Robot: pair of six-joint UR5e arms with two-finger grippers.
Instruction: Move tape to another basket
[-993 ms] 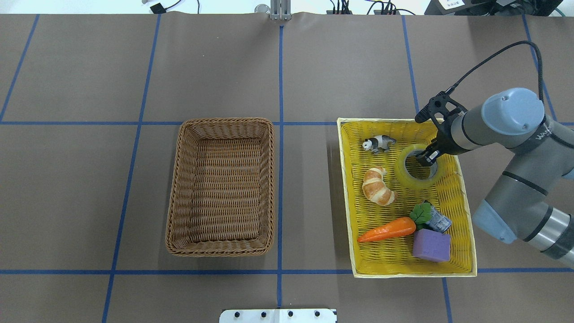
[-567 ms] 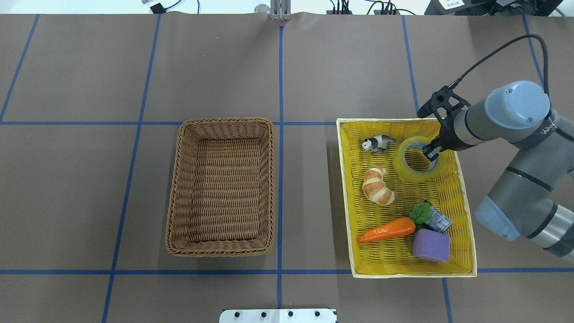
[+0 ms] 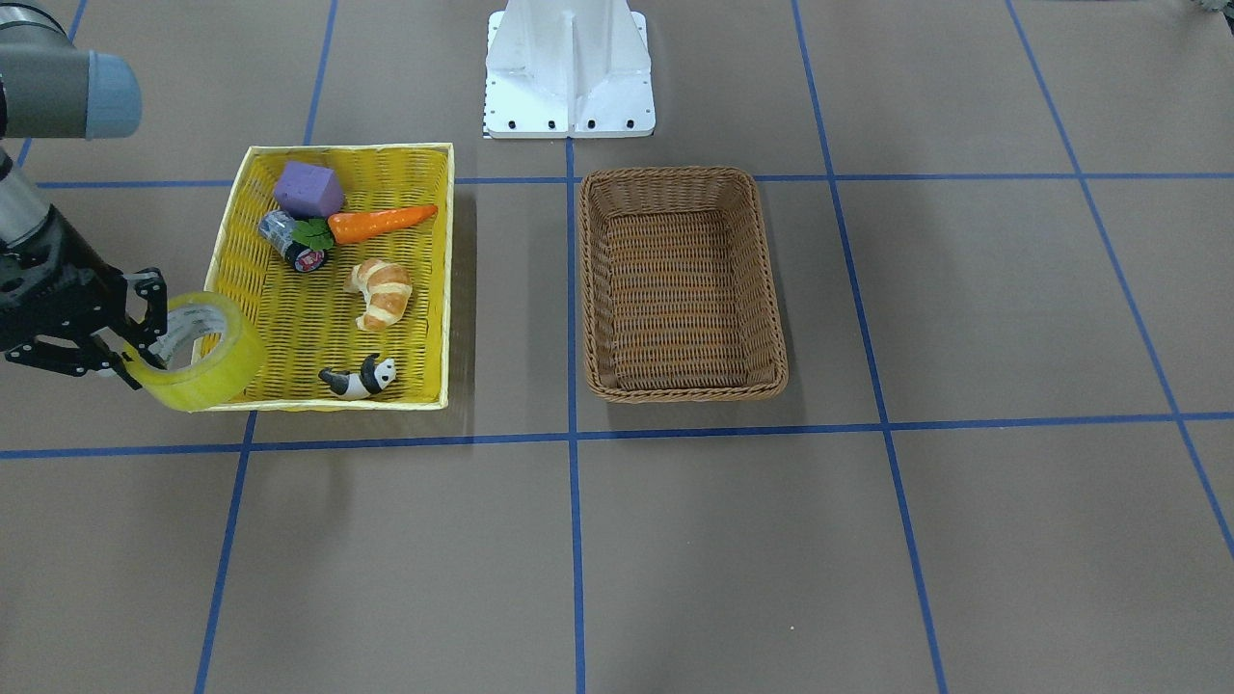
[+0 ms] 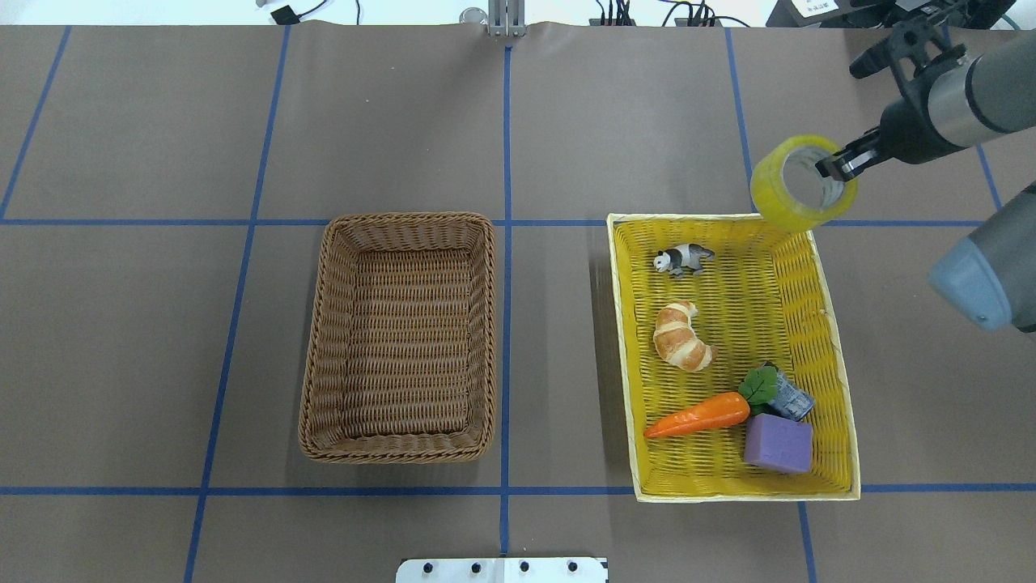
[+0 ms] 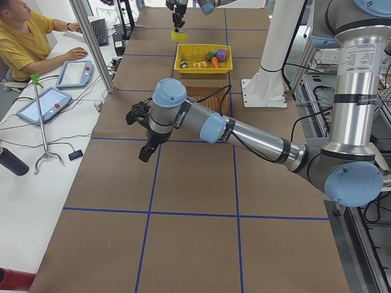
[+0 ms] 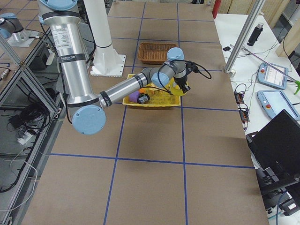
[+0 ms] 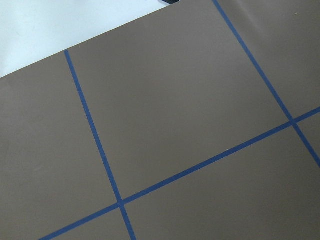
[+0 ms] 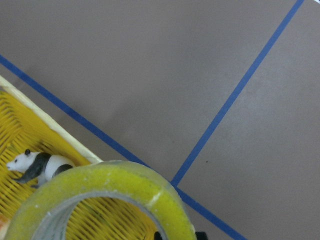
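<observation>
The tape (image 4: 770, 193), a yellow-green roll with a pale core, hangs in the air above the far right corner of the yellow basket (image 4: 625, 340). My right gripper (image 4: 838, 166) is shut on its wall, with one finger inside the ring. The tape also shows in the front-facing view (image 3: 214, 371) with the right gripper (image 3: 143, 334), and it fills the bottom of the right wrist view (image 8: 105, 182). The brown wicker basket (image 4: 403, 222) stands empty left of centre. My left gripper (image 5: 145, 151) shows only in the exterior left view, empty, so I cannot tell whether it is open or closed.
The yellow basket holds a toy panda (image 4: 684, 259), a croissant (image 4: 682, 335), a carrot (image 4: 698, 414), a purple block (image 4: 778, 444) and a small dark can (image 4: 791, 401). The robot's white base plate (image 3: 569, 67) stands at the near table edge.
My right gripper has lifted the tape out of the yellow basket and carried it up and towards the far side. The other items have not moved.
</observation>
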